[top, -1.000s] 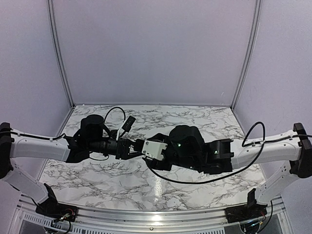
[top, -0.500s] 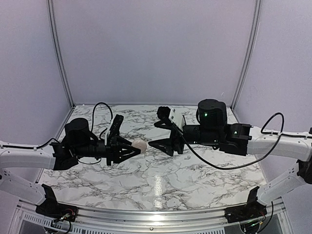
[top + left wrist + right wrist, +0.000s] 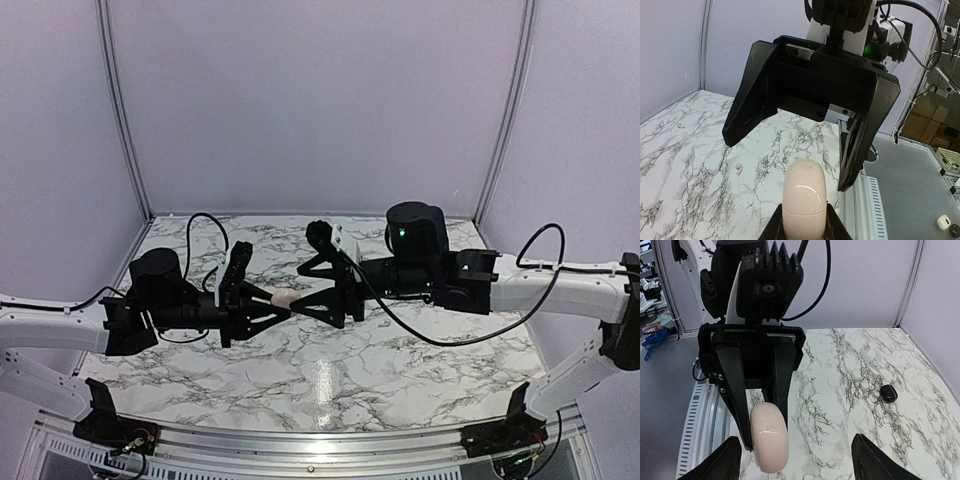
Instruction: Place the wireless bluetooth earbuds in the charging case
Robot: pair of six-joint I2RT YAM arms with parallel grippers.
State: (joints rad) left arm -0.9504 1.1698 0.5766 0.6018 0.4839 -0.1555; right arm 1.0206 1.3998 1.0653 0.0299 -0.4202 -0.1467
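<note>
My left gripper (image 3: 272, 303) is shut on the charging case (image 3: 285, 298), a closed cream-white pebble held above the table with its free end pointing right. In the left wrist view the case (image 3: 805, 197) stands up between my left fingertips. My right gripper (image 3: 299, 289) is wide open and faces it, with the case's free end at the mouth of the jaws, nearer one finger and untouched. In the right wrist view the case (image 3: 770, 437) sits left of centre in my right gripper (image 3: 805, 465). One small black box-like thing lies on the marble.
A small pale curved piece (image 3: 738, 168) lies on the marble table (image 3: 400, 350), and another pale speck (image 3: 680, 125) lies farther off. White walls close the back and sides. The metal rail (image 3: 300, 440) runs along the near edge.
One second ago both arms were bunched together over the table's middle. They then drew apart, and now the open right gripper has moved left up to the case in the left gripper.
</note>
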